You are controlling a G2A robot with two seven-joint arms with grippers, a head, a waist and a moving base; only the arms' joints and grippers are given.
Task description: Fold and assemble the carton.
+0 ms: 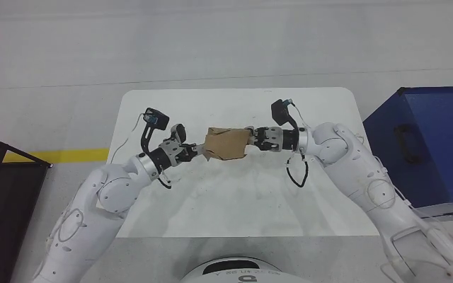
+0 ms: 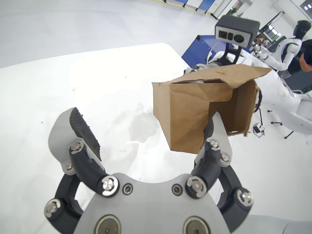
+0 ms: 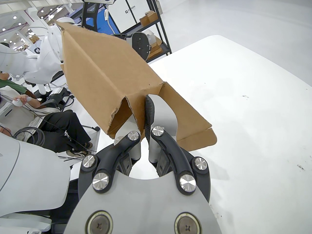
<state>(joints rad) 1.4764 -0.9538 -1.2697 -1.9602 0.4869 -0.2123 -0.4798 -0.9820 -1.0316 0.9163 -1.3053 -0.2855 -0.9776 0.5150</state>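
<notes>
A brown cardboard carton [image 1: 226, 143] hangs partly folded above the middle of the white table [image 1: 233, 205], between my two grippers. My right gripper [image 1: 253, 136] is shut on a wall edge at one open end of the carton [image 3: 104, 74]; in the right wrist view the fingers [image 3: 149, 113] pinch that edge, with loose flaps on both sides. My left gripper [image 1: 195, 150] is at the opposite end and stands wide open [image 2: 146, 115]. One of its fingertips [image 2: 215, 122] sits against a side flap of the carton [image 2: 187, 108], and the other finger is apart from it.
A blue bin [image 1: 417, 141] stands beside the table on the right arm's side. A dark frame [image 1: 18, 184] sits on the floor off the other side. The table surface around the carton is bare.
</notes>
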